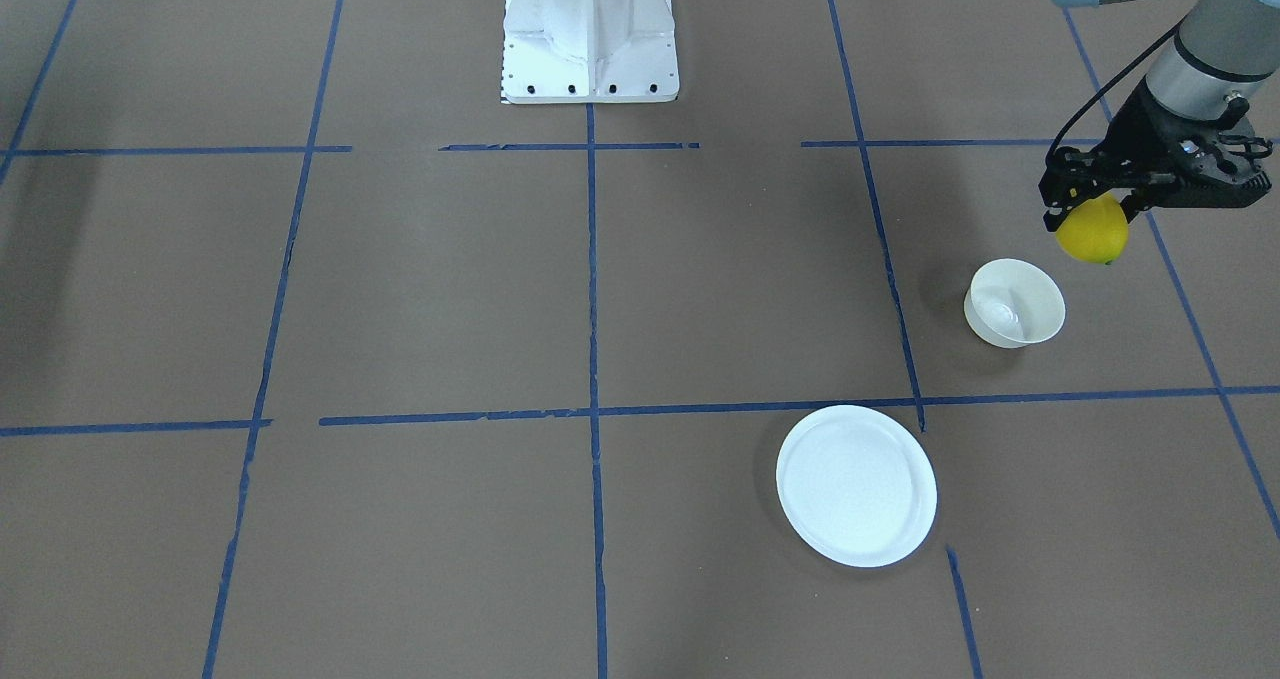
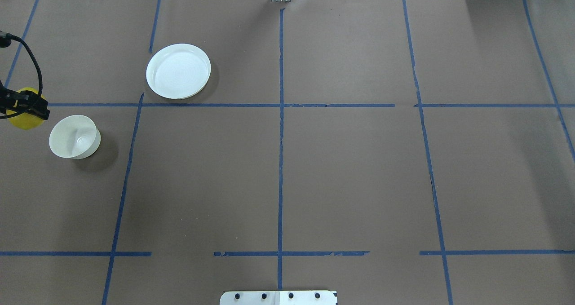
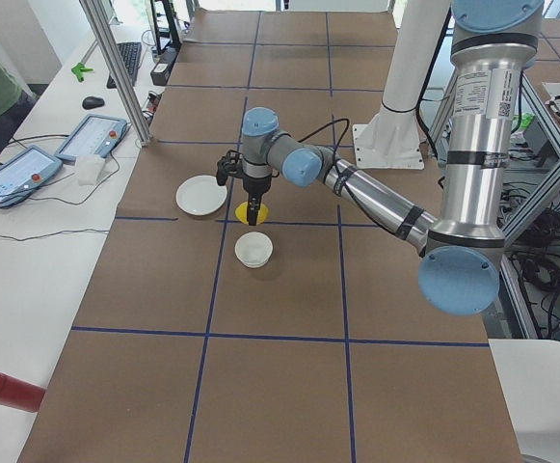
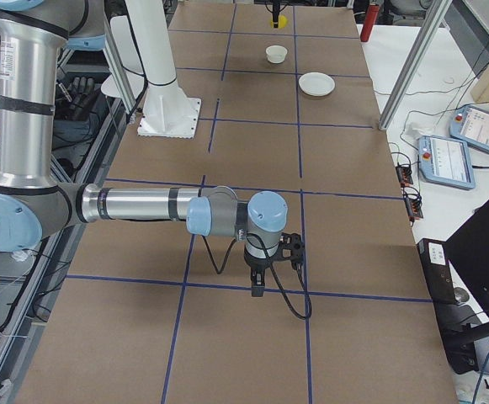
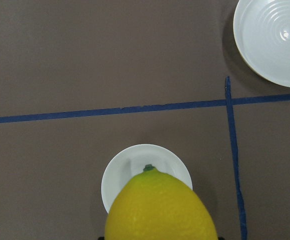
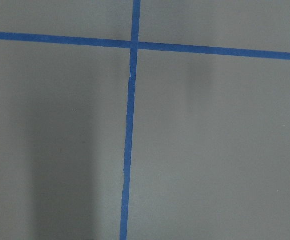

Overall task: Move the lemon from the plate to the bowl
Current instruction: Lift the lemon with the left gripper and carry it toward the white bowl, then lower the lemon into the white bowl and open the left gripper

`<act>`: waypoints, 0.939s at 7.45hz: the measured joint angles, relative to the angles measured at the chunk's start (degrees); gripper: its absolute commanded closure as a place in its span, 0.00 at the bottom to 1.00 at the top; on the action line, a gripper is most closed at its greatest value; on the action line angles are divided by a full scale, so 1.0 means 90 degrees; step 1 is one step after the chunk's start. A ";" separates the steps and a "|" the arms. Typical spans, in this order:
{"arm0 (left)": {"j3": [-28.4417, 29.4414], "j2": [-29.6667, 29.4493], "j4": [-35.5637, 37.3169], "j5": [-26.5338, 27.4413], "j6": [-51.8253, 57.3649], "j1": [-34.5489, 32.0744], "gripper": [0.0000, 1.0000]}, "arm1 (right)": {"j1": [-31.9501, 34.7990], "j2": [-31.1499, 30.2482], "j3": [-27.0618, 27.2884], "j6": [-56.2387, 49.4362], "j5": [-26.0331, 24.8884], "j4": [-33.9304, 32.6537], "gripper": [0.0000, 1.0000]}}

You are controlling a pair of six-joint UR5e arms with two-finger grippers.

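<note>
My left gripper (image 1: pixel 1092 211) is shut on the yellow lemon (image 1: pixel 1092 233) and holds it in the air. The lemon hangs beside and above the small deep white bowl (image 1: pixel 1015 304), toward the table's left end, not over its middle. In the overhead view the lemon (image 2: pixel 24 121) is just left of the bowl (image 2: pixel 74 136). In the left wrist view the lemon (image 5: pixel 159 210) covers the near part of the bowl (image 5: pixel 122 172), which is empty. The flat white plate (image 1: pixel 857 486) is empty; it also shows in the overhead view (image 2: pixel 178 71). My right gripper (image 4: pixel 257 284) points down over bare table far from these; I cannot tell if it is open or shut.
The table is brown paper with a grid of blue tape lines (image 2: pixel 280 105). The robot's white base (image 1: pixel 590 34) stands at the middle of the near edge. Tablets (image 3: pixel 92 135) and cables lie on the side bench beyond the table.
</note>
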 measured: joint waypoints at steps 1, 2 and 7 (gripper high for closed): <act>0.0333 0.0052 -0.0508 0.0060 -0.0195 0.0085 1.00 | 0.0000 0.0000 0.0001 0.0000 0.0002 0.0002 0.00; 0.0872 0.0045 -0.1236 0.0133 -0.0439 0.0207 1.00 | 0.0000 0.0000 0.0003 0.0000 0.0004 0.0002 0.00; 0.1822 0.0020 -0.2513 0.0166 -0.0720 0.0766 0.83 | 0.0000 -0.0002 -0.0001 0.0000 0.0000 0.0003 0.00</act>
